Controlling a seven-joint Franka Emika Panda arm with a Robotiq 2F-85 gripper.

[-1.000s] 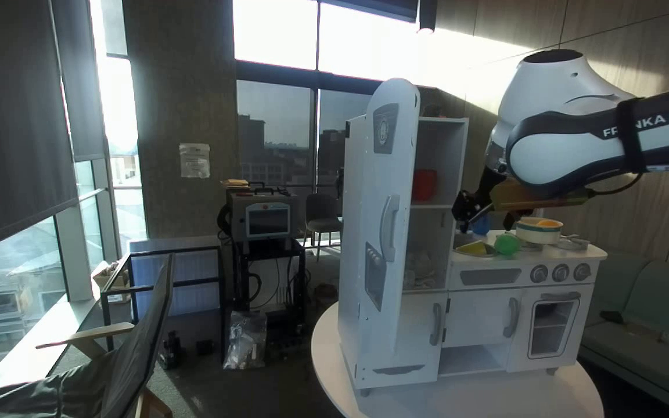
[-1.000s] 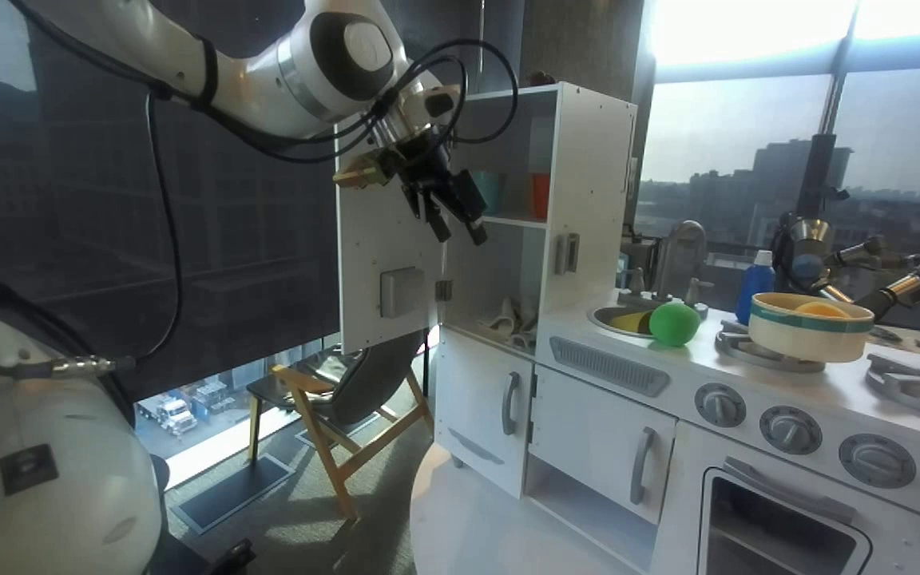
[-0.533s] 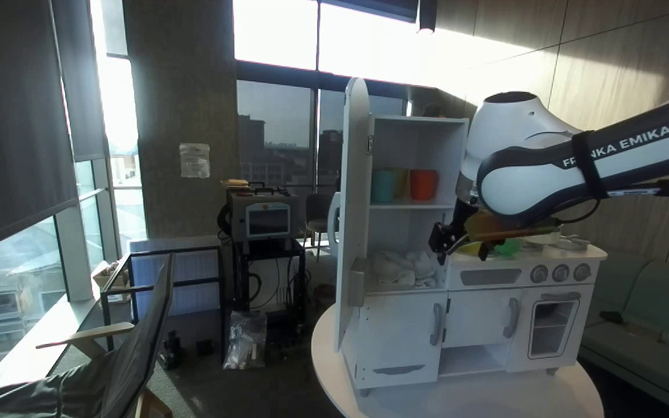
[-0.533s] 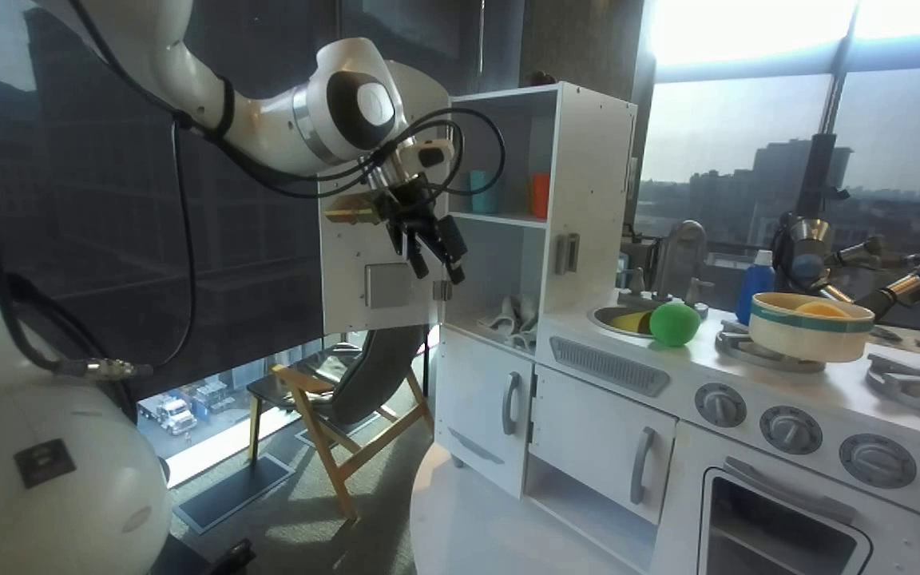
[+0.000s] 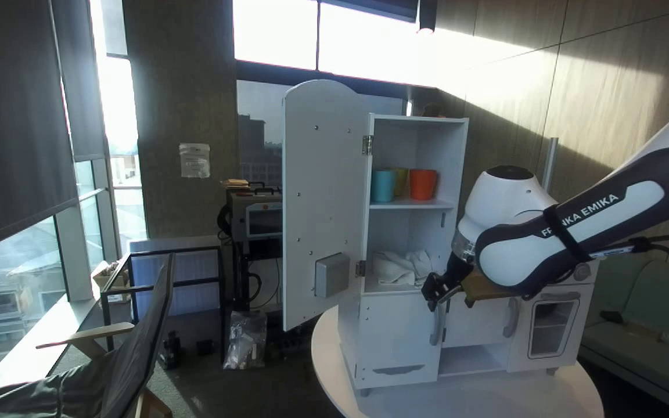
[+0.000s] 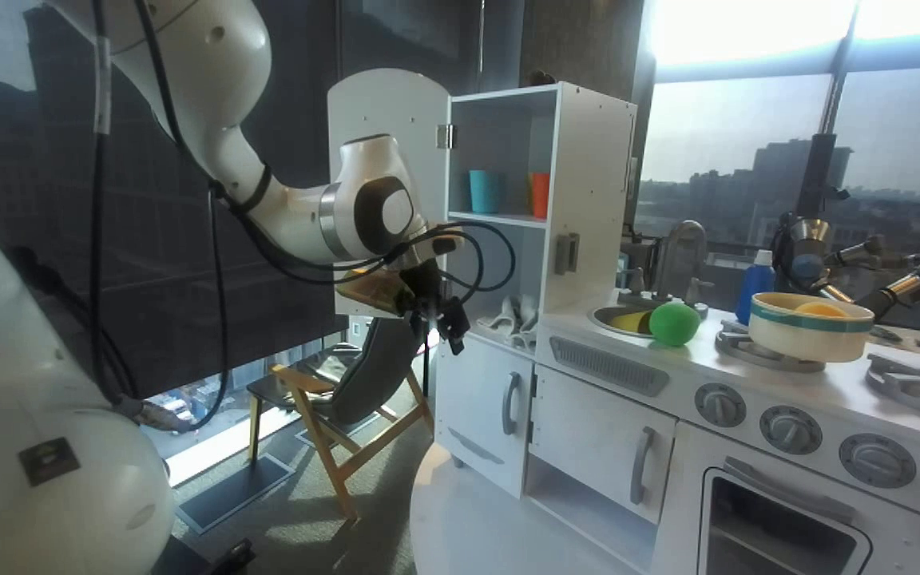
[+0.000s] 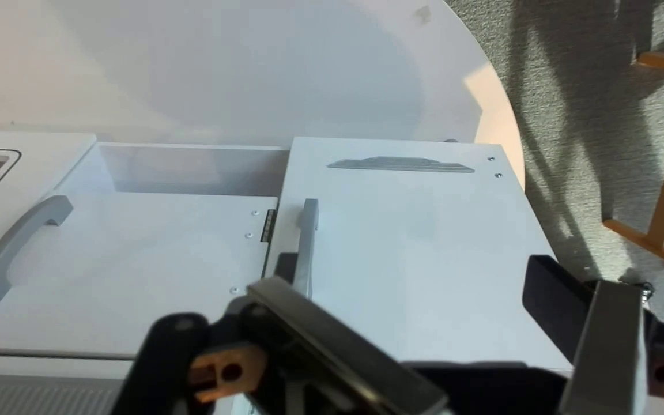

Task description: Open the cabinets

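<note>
The tall upper door (image 5: 326,191) of the white toy kitchen stands wide open; it also shows in an exterior view (image 6: 388,104). Below it, the lower cabinet door (image 5: 395,342) is shut, with a grey upright handle (image 6: 511,403). My gripper (image 7: 421,282) is open in front of this door (image 7: 424,242). In the wrist view one fingertip is just left of the handle (image 7: 308,242), the other over the door's right edge; contact cannot be told. In both exterior views the gripper (image 5: 436,293) (image 6: 438,335) is near this door's top. The middle cabinet door (image 6: 604,447) and oven door (image 6: 779,519) are shut.
The open shelves hold a teal cup (image 5: 383,186), an orange cup (image 5: 423,184) and a white cloth (image 5: 401,268). A green ball (image 6: 674,323), a pot (image 6: 811,327) and a blue bottle (image 6: 755,289) stand on the counter. The kitchen stands on a round white table (image 5: 572,395).
The tall upper door has swung much further open. The arm has come down from shelf height to the top of the lower cabinet door. The gripper stays open.
</note>
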